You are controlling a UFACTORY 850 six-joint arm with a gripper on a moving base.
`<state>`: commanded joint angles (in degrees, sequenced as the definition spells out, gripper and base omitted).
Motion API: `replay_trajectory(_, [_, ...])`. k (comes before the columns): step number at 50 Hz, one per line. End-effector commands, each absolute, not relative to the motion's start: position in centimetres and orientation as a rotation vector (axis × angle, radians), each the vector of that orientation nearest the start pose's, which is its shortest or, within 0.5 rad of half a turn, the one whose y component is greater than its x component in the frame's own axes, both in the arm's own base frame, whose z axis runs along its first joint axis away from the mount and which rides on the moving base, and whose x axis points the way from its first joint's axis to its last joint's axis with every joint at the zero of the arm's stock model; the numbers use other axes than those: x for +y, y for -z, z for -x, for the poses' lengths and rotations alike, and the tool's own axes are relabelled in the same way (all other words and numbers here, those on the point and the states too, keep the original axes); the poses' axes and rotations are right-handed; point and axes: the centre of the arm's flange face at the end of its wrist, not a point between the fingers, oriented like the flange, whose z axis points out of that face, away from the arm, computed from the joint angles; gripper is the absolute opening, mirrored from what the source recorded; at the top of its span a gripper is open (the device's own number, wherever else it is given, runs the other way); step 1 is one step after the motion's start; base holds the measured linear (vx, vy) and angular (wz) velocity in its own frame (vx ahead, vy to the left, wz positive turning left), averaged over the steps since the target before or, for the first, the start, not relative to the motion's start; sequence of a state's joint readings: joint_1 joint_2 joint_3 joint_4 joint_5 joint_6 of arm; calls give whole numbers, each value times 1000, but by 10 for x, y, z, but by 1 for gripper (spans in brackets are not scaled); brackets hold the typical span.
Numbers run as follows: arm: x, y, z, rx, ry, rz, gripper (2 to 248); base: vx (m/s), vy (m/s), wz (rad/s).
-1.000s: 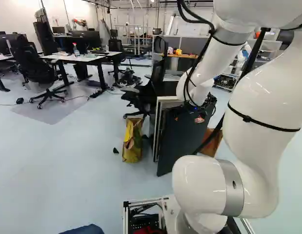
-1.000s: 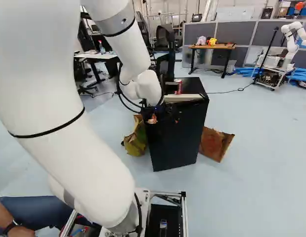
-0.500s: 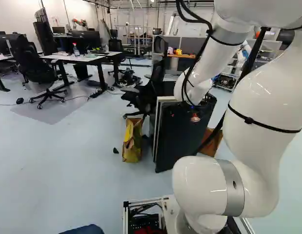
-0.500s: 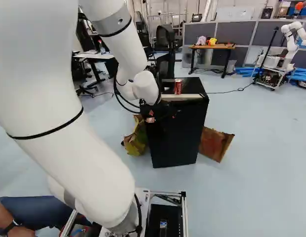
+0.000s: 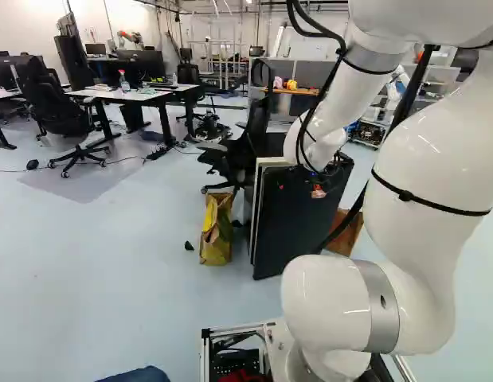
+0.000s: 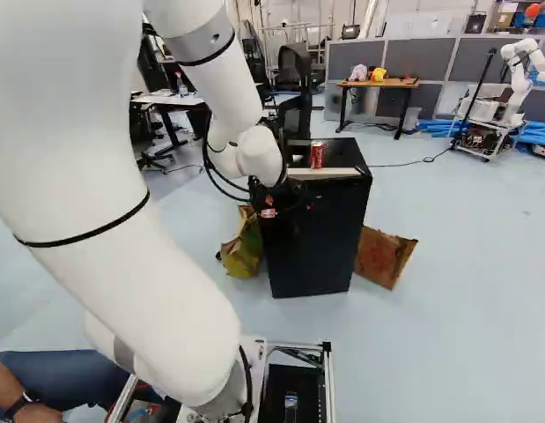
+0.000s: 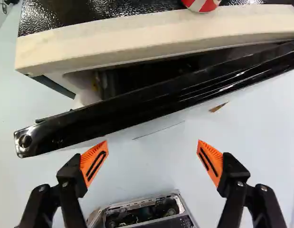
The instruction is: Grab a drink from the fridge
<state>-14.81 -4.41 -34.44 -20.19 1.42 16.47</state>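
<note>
In the right base view, from the left, your arm (image 6: 171, 291) rises from its foot joint, reaches forward and then bends down, so its wrist sits high by the fridge's near face. A yellow-green bag (image 6: 243, 253) stands on the floor beside the fridge, probably just parked there. The tool (image 7: 153, 147) points down on your side of the door (image 7: 137, 107), its fingers spread wide with nothing between them; you likely have it there to work the door's edge. That door is ajar, the gap widest at its free end, which should leave room for a finger to hook behind and draw it wider. The fridge (image 6: 329, 229) itself shows only a dim slice of its inside (you can't make out any drink in there). The one drink you can see, a red can (image 6: 317, 155), stands upright on top near the front edge, perhaps set down for easy reach; a careless swing of the wrist could knock it. Past the fridge, a brown carton (image 6: 383, 257) leans on the floor.
</note>
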Motion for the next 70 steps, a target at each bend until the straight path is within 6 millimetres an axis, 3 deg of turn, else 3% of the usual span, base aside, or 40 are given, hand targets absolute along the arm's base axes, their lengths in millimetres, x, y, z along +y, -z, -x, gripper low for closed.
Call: replay_trajectory(70, [-94,-382,-437,227,872,3080,247,0,0,0])
